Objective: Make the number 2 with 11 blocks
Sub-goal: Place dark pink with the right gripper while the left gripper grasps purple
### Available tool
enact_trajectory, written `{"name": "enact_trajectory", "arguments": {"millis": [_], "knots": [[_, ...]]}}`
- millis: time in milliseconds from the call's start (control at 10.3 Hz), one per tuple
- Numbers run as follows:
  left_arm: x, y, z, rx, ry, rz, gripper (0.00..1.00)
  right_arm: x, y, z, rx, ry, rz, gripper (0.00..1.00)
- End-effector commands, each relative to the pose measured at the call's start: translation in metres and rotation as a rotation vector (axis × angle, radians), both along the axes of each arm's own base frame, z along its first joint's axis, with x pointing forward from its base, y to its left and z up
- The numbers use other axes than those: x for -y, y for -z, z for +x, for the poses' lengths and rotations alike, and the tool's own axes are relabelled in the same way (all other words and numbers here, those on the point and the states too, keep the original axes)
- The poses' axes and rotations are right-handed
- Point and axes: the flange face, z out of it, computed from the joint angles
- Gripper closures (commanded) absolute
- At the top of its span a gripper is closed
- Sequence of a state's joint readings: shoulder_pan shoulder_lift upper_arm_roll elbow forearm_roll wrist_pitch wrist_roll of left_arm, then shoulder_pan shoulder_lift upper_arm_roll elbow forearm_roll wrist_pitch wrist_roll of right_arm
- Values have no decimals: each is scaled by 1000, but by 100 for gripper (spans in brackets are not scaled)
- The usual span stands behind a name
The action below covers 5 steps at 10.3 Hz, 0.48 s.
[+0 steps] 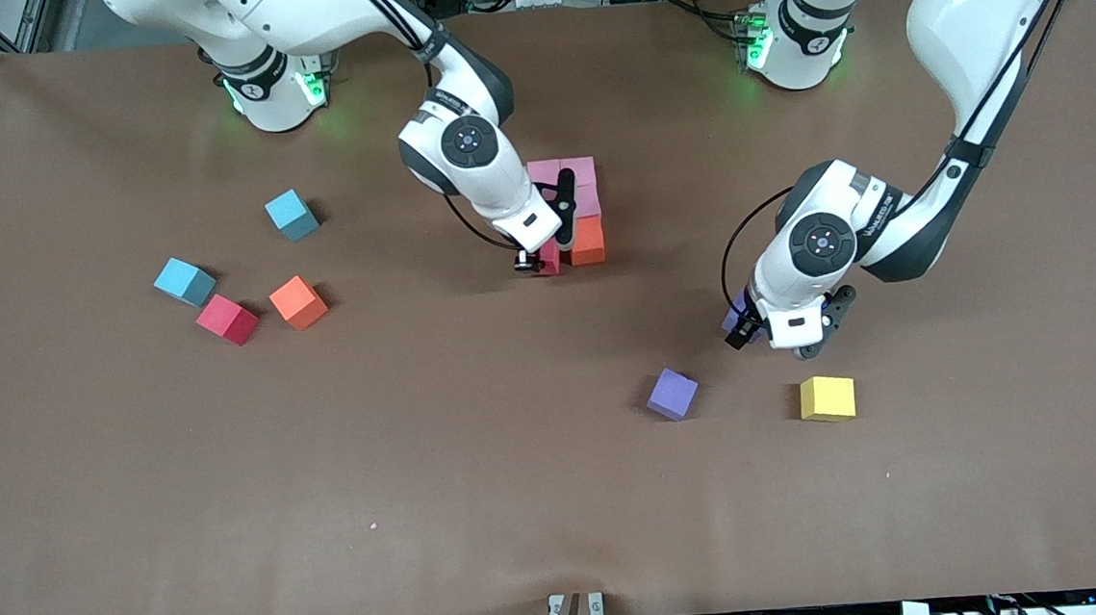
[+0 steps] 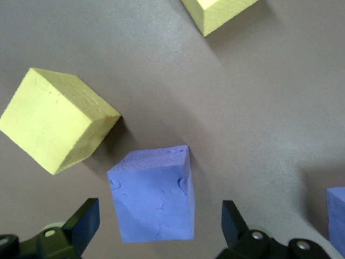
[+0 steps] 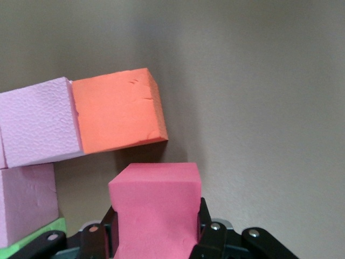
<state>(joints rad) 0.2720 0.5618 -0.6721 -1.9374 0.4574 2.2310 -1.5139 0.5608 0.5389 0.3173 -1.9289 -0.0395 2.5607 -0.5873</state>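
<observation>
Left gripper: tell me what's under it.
A purple cube sits on the table below the open left gripper, between its fingers, untouched. In the front view the gripper covers most of it.

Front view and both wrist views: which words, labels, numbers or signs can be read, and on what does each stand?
No text is readable.
On the left arm: small dark lettering near the wrist, too small to read.
On the right arm: the same, too small to read.
On the purple block and the red block: no writing.

purple block (image 1: pixel 734 320) mostly hidden, perhaps under left hand (image 1: pixel 782 337)
</observation>
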Motion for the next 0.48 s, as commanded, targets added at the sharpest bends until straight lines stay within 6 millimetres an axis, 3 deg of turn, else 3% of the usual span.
{"name": "enact_trajectory", "arguments": {"millis": [0, 387], "knots": [[-11, -1, -2, 0, -14, 8, 0, -11, 3, -3, -15, 17, -2, 62], [-16, 12, -3, -19, -28, -6, 0, -14, 12, -10, -27, 9, -10, 61]]}}
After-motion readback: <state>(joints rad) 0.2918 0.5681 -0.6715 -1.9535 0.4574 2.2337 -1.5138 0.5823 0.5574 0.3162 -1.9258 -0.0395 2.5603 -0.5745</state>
